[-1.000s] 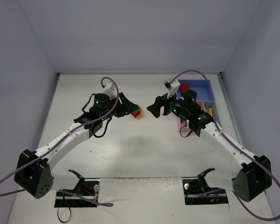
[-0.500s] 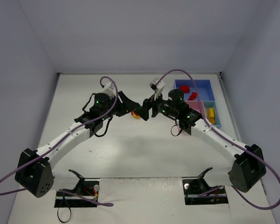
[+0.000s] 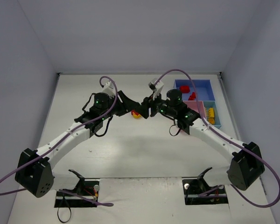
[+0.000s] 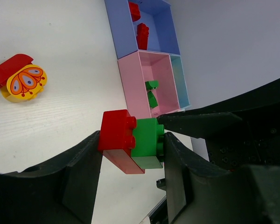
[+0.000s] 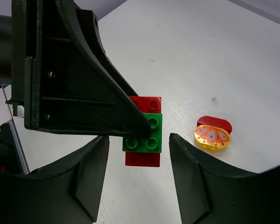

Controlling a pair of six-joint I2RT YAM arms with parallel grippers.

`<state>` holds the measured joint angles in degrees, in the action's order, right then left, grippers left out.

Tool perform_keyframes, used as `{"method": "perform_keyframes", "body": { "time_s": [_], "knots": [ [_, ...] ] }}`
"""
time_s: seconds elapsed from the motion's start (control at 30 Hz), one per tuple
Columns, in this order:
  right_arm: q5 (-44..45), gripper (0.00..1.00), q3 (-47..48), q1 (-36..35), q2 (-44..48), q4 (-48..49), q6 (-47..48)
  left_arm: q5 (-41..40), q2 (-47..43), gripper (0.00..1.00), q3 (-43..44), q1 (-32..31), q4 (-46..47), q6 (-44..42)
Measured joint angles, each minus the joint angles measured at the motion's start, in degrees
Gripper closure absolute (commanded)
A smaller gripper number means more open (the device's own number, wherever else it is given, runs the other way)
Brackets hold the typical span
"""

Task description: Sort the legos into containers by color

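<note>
At the middle of the table's [image 3: 130, 154] far half, I have the left gripper [image 4: 130, 140] clamped on a lego stack [image 4: 133, 147] held off the surface: a green brick [image 4: 147, 137] studded onto a longer red brick [image 4: 115, 133], with one finger pressing the red side and the other the green side. My right gripper [image 5: 137, 137] faces it from the right, partly open. Its fingers [image 5: 91, 177] straddle the stack, with a narrow gap showing on each side in the right wrist view. In the left wrist view one of its fingertips sits just beside the green brick, and I cannot tell whether it touches. On the table nearby lies a yellow butterfly-printed piece [image 4: 23, 81] atop a red piece [image 4: 7, 70]. The containers sit at the far right. The blue compartment [image 3: 203, 86] holds red bricks [image 3: 184, 88], the pink compartment [image 4: 144, 65] holds green bricks [image 4: 151, 93], and the light-blue compartment [image 3: 217, 119] holds yellow bricks [image 3: 211, 114].
</note>
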<state>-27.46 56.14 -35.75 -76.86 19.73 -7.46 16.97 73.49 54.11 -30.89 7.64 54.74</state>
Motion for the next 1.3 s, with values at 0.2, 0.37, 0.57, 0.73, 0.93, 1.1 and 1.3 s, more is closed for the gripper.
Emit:
{"method": "perform_keyframes", "body": {
  "time_s": [0.2, 0.37, 0.57, 0.73, 0.93, 1.1, 1.3],
  "knots": [
    [0.1, 0.5, 0.3, -0.3, -1.2, 0.3, 0.0, 0.0, 0.0, 0.85, 0.0, 0.0, 0.0, 0.0],
    [0.3, 0.56, 0.3, -0.4, -1.9, 0.3, 0.0, 0.0, 0.0, 0.85, 0.0, 0.0, 0.0, 0.0],
    [1.0, 0.75, 0.3, -0.8, -1.9, 0.5, 0.0, -0.1, -0.2, 0.85, 0.0, 0.0, 0.0, 0.3],
    [1.5, 1.0, 0.3, -1.0, -1.9, 0.7, 0.0, -0.3, -0.2, 0.8, 0.0, 0.0, 0.0, 0.4],
    [1.6, 1.0, 0.2, -1.1, -1.8, 0.8, 0.1, -0.4, -0.5, 0.43, 0.0, 0.1, -0.5, 0.6],
    [2.8, 1.0, -1.1, -1.1, -1.7, 1.1, 0.5, -0.3, -1.4, 0.35, 0.0, 0.7, -1.9, 1.8],
    [3.6, 1.0, -2.4, -1.1, -1.6, 1.0, 1.1, -0.7, -1.8, 0.36, 0.0, 2.2, -2.8, 2.8]
  ]
}}
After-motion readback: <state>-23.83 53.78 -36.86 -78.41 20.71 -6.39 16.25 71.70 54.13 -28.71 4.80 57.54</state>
